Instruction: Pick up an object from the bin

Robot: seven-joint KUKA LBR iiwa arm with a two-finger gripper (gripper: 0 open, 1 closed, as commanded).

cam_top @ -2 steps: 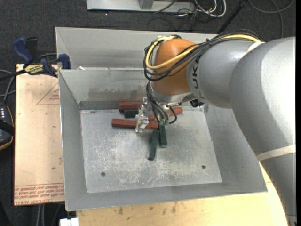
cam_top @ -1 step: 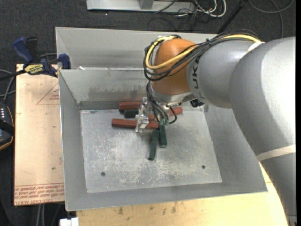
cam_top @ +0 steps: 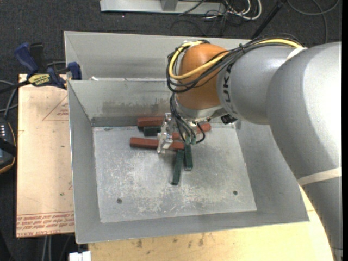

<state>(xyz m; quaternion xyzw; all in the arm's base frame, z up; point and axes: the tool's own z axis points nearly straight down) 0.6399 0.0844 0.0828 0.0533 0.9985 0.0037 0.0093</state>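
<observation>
Along the near side, the bin (cam_top: pixel 163 200) floor is showing scuffed grey metal. Mid-bin, the gripper (cam_top: pixel 169 141) is hanging where a dark green stick (cam_top: pixel 178 170) and a red-brown bar (cam_top: pixel 142 142) meet; open or closed, can't tell. A second red-brown block (cam_top: pixel 148 122) is lying near the back wall. Beyond, cables (cam_top: pixel 234 4) are trailing across dark carpet (cam_top: pixel 81 10).

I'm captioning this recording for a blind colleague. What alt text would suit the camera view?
A robot's pincer hangs low over the middle of a grey metal bin, right above a small cluster of flat red-brown rectangular bars and dark green sticks near the back wall. The silver arm reaches in from the right.
</observation>
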